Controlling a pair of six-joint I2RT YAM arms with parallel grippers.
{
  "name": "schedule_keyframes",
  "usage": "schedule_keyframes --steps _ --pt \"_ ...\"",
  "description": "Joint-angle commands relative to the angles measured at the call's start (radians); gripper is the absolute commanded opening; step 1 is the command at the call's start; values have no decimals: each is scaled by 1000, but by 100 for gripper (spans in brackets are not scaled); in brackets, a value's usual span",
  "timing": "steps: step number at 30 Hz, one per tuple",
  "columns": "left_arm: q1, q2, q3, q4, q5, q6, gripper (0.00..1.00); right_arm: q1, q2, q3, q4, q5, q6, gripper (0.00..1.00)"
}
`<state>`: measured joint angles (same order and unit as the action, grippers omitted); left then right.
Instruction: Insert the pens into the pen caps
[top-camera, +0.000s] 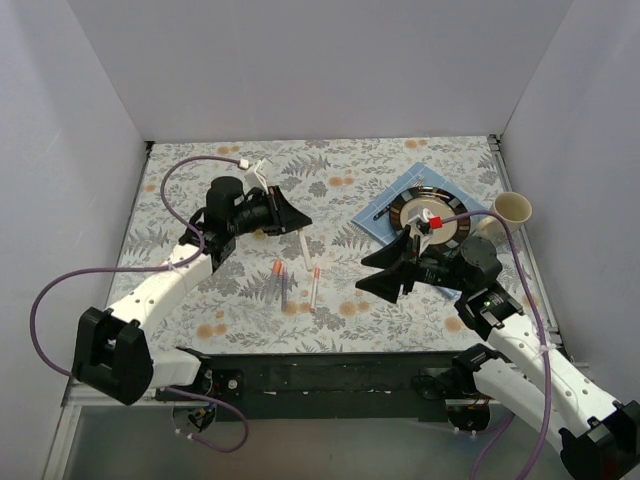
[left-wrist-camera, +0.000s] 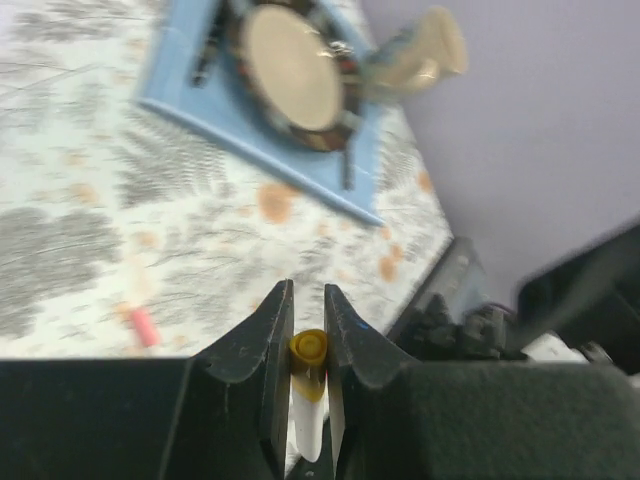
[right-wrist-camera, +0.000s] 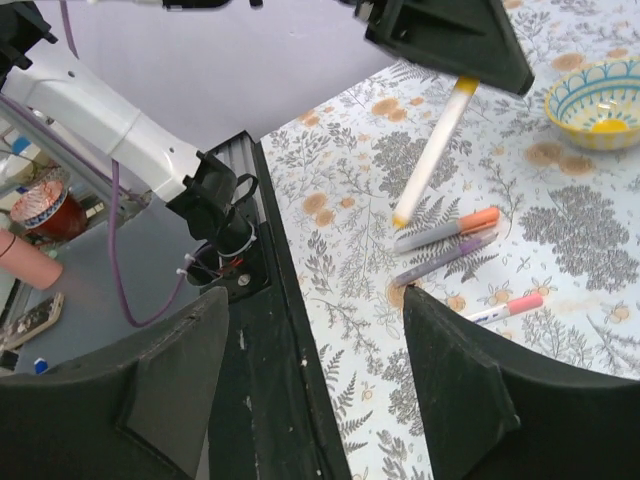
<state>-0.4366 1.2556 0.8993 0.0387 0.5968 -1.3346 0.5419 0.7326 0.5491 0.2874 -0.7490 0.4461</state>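
Left jaws clamp yellow-tipped pen (left-wrist-camera: 308, 400); right jaws apart

The tablecloth (top-camera: 350, 165) is pale, printed with grey fern leaves and orange blossoms. One plastic stick pen (right-wrist-camera: 432, 150) is white with yellow ends. A grey pen with an orange cap (right-wrist-camera: 445, 229), a slim purple pen (right-wrist-camera: 445, 260) and a white pen capped pink (right-wrist-camera: 505, 308) differ clearly. The round bowl (right-wrist-camera: 600, 100) is yellow inside, ringed with blue stripes. The flat mat (left-wrist-camera: 250, 150) is blue and its plate (left-wrist-camera: 312, 138) is dark-rimmed and cream-centred. A small pink blur (left-wrist-camera: 145, 327) is perhaps a cap.
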Motion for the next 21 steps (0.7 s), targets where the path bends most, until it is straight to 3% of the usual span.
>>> schedule_keyframes --steps 1,5,12,19,21 --pt "58 103 147 -508 -286 316 0 0 -56 -40 6 62 57 79" --pt "71 212 222 -658 -426 423 0 -2 -33 -29 -17 51 62 88" --pt "98 365 280 -752 -563 483 0 1 -19 -18 -16 30 55 89" --pt "101 458 256 -751 -532 497 0 0 -38 -20 -37 48 40 89" --pt "102 469 237 -738 -529 482 11 -2 -39 -17 -39 53 39 89"
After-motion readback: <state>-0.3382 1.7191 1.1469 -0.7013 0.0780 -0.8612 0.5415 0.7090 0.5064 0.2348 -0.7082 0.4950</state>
